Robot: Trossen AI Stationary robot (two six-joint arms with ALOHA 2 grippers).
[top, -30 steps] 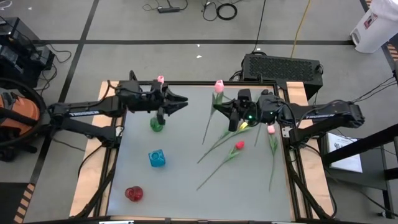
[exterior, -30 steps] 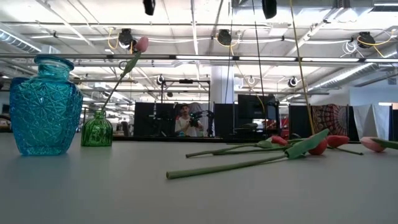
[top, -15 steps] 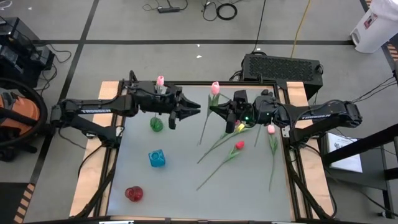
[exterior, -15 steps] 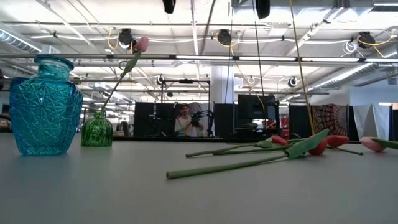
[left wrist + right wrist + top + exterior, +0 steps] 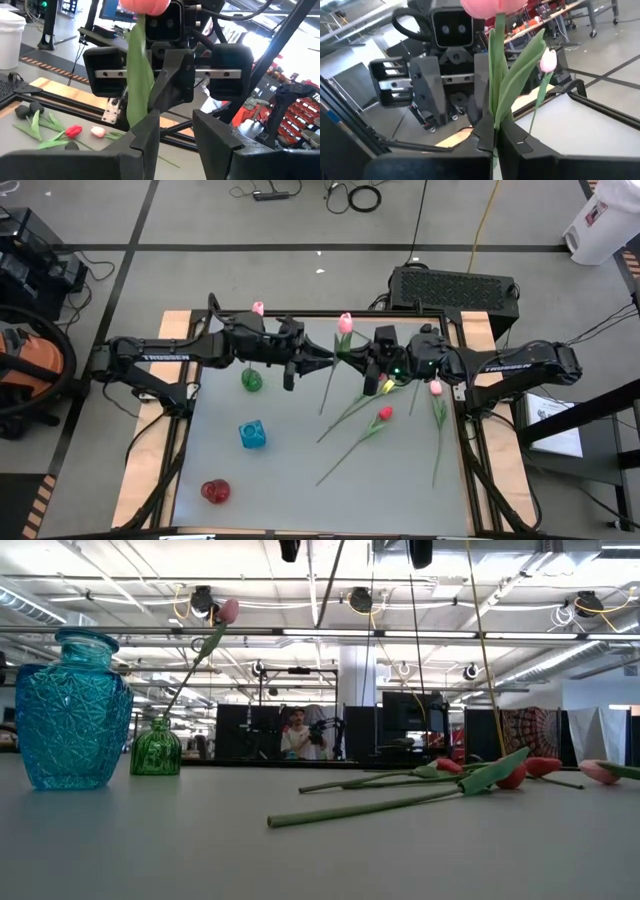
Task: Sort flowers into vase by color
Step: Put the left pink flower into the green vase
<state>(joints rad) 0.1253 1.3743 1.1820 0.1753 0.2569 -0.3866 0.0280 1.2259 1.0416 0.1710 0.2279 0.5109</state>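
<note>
Grey tabletop framed in pale wood carries three glass vases and several loose tulips.

Right gripper sits raised near the table's far edge, fingers pressed together on the stem of a pink tulip; the right wrist view shows the stem and leaf pinched upright between them, bud above. Left gripper faces it head-on, just beside it, fingers spread, with the stem and leaf standing just beyond the left one in the left wrist view.

Green vase stands on the near side of the left arm and already holds one pink flower. Blue vase and red vase stand farther forward toward the near edge, apparently empty. Remaining tulips lie below and to the near side of the right gripper.

Judgement: a hand-over is in progress. Next, the left gripper should advance and close on the stem before the right one lets go; the thin stem may slip or twist.
</note>
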